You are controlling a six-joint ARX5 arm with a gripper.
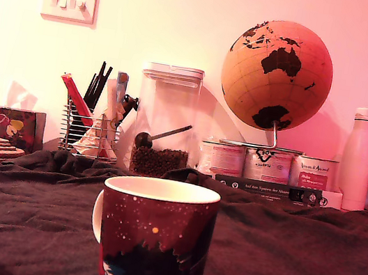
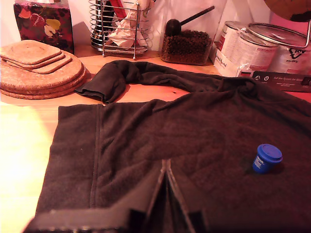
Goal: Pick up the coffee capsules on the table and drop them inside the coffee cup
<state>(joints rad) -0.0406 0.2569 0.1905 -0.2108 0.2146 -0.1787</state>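
Observation:
One small blue coffee capsule (image 2: 266,158) stands on the dark cloth over the table (image 2: 136,141) in the wrist view, rim up. My gripper (image 2: 165,166) hovers low over the cloth some way from the capsule; its dark fingers meet in a narrow point, shut, with nothing between them. The coffee cup (image 1: 152,242), dark red with white speckles and a white inside, stands on the cloth (image 1: 290,261) at the front of the exterior view. That view shows neither the gripper nor the capsule, and the cup is outside the wrist view.
Along the back wall stand a stack of cork mats (image 2: 41,68), a tissue box (image 2: 43,22), a wire utensil basket (image 2: 119,24), a jar of coffee beans (image 2: 187,43), pale tins (image 2: 257,46), a globe (image 1: 277,75) and a white bottle (image 1: 357,159). Bare wood (image 2: 24,160) borders the cloth.

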